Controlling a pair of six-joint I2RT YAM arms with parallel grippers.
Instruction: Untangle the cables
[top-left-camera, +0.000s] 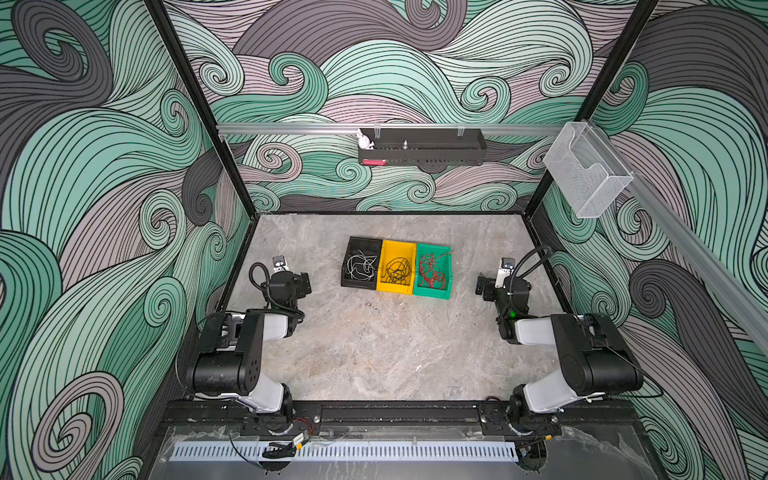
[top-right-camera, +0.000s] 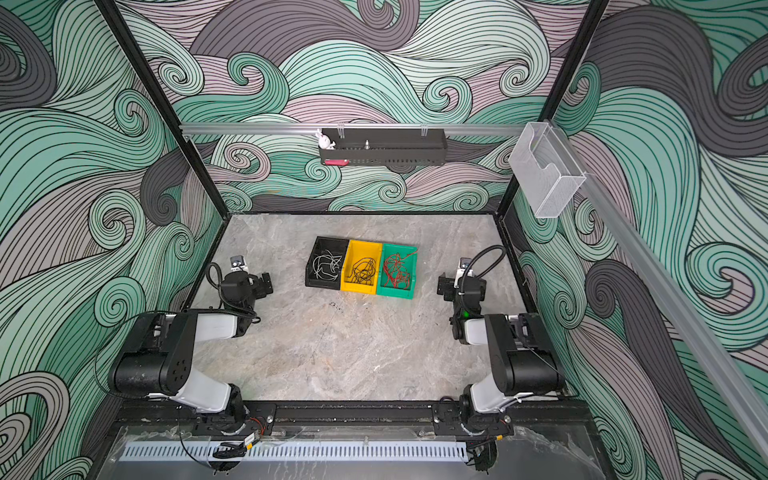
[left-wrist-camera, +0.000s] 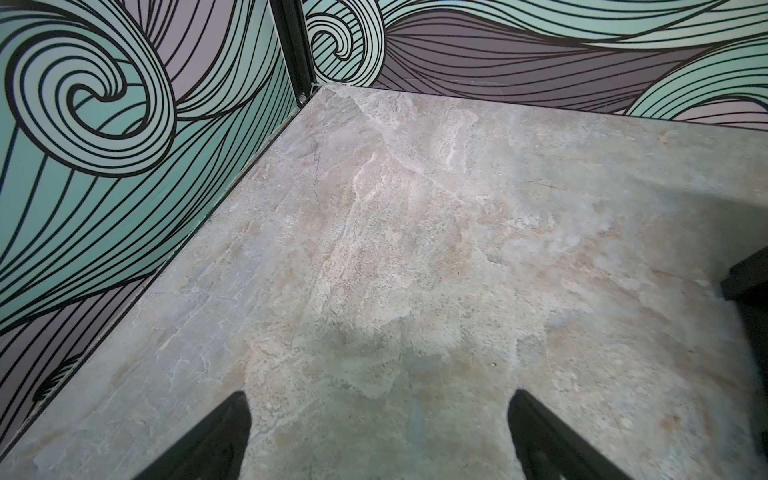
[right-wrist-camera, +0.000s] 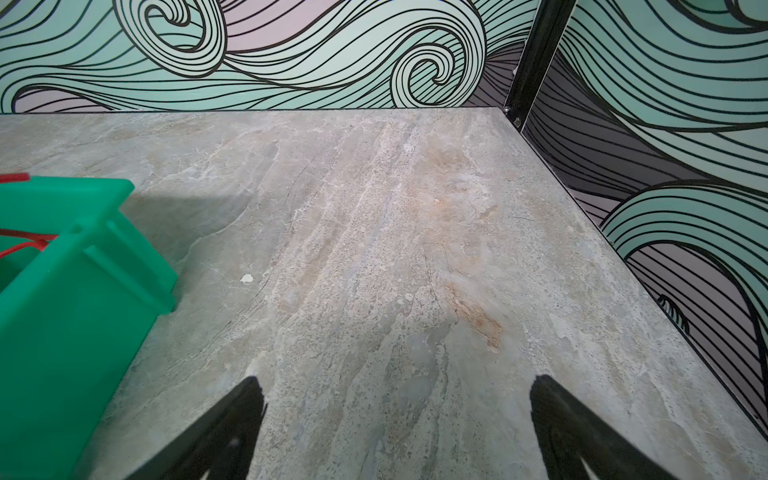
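Left end effector (left-wrist-camera: 378, 397) is wide open and holds nothing; right end effector (right-wrist-camera: 397, 380) is wide open and empty too; both hang over the gray worktop (top-left-camera: 374, 353); between them three bins sit in a row, touching; the black bin (top-left-camera: 351, 245) is nearest the left end effector, the yellow bin (top-left-camera: 399, 246) is in the middle, the green bin (top-left-camera: 432, 293) is nearest the right end effector; white cables (top-left-camera: 359, 266) lie in the black bin, black cables (top-left-camera: 397, 270) in the yellow bin, red cables (top-left-camera: 432, 272) in the green bin.

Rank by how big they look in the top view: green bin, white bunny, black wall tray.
1. black wall tray
2. green bin
3. white bunny
Tray hangs higher, so real sizes are unsure.
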